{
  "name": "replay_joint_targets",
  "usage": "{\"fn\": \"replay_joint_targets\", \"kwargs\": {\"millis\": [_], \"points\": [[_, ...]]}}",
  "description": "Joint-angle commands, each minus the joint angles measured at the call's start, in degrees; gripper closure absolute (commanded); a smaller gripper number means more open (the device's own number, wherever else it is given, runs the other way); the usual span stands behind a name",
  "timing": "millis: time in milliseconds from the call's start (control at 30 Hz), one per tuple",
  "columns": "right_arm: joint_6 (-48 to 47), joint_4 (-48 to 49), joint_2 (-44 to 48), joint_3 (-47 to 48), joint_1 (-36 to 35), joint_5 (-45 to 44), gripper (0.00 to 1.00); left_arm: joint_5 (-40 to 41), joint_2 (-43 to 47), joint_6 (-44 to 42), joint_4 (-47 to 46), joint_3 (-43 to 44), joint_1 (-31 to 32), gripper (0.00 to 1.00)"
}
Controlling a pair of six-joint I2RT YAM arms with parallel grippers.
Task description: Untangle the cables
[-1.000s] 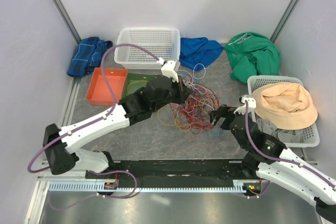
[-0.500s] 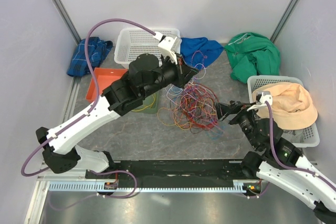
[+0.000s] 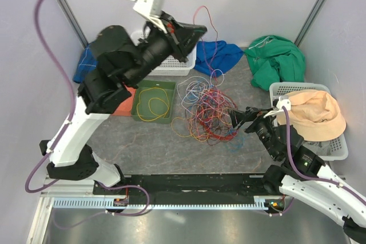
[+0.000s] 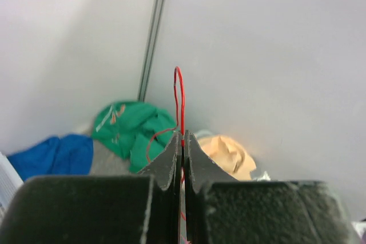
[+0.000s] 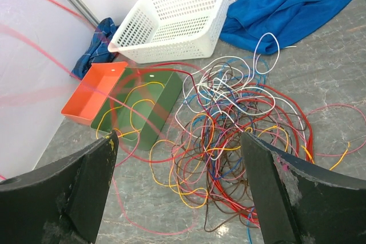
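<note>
The cables (image 3: pixel 209 110) lie in a tangled pile of red, orange, yellow, blue, white and brown wires on the table's middle. They also show in the right wrist view (image 5: pixel 240 118). My left gripper (image 3: pixel 200 29) is raised high over the back of the table. It is shut on a red cable (image 3: pixel 201 7) that loops above the jaws and hangs down to the pile. The left wrist view shows the same red cable (image 4: pixel 179 90) pinched between the closed fingers (image 4: pixel 171 158). My right gripper (image 3: pixel 240 119) is open and empty at the pile's right edge, its fingers (image 5: pixel 86 192) wide apart.
A green tray (image 3: pixel 136 107) with a yellow cable (image 3: pixel 153 104) in it lies left of the pile, beside an orange tray (image 3: pixel 118 108). A white basket (image 3: pixel 180 64), blue cloth (image 3: pixel 220 55) and green cloth (image 3: pixel 275 58) lie behind. A basket (image 3: pixel 337 151) holding a beige hat (image 3: pixel 309 112) stands at the right.
My left arm has risen up and back from the pile, drawing the red cable up with it. My right gripper has stayed at the pile's right edge.
</note>
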State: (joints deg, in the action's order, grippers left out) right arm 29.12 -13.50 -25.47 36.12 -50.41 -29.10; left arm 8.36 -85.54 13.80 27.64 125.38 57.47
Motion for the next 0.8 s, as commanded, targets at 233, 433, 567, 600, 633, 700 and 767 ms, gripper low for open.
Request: {"fn": "replay_joint_targets", "kwargs": {"millis": [233,433,567,600,633,700,767], "points": [[0.1,5.4,0.2,-1.8,0.1,7.6,0.04,2.6,-0.7,-6.2,-0.2,3.0,0.0,0.98],[-0.8,13.1,-6.8,-1.7,0.1,13.7,0.03,2.5,-2.1,-5.8,-0.2,1.8,0.1,0.98],[-1.6,18.0,-12.2,-0.3,0.1,14.0,0.03,1.8,-2.7,-5.5,-0.1,2.2,0.1,0.98],[-1.8,19.2,-13.3,-0.3,0.1,13.9,0.04,1.7,-2.8,-5.5,-0.1,2.2,0.1,0.98],[-1.9,21.6,-15.0,-0.3,0.1,13.6,0.04,1.5,-2.8,-5.4,0.0,2.3,0.1,0.98],[-2.2,24.1,-16.9,-0.3,0.1,12.8,0.04,1.4,-3.0,-5.2,0.1,2.1,0.1,0.98],[-3.2,27.2,-19.6,0.0,0.1,12.0,0.05,1.1,-3.1,-5.0,0.4,2.2,0.1,0.98]]}}
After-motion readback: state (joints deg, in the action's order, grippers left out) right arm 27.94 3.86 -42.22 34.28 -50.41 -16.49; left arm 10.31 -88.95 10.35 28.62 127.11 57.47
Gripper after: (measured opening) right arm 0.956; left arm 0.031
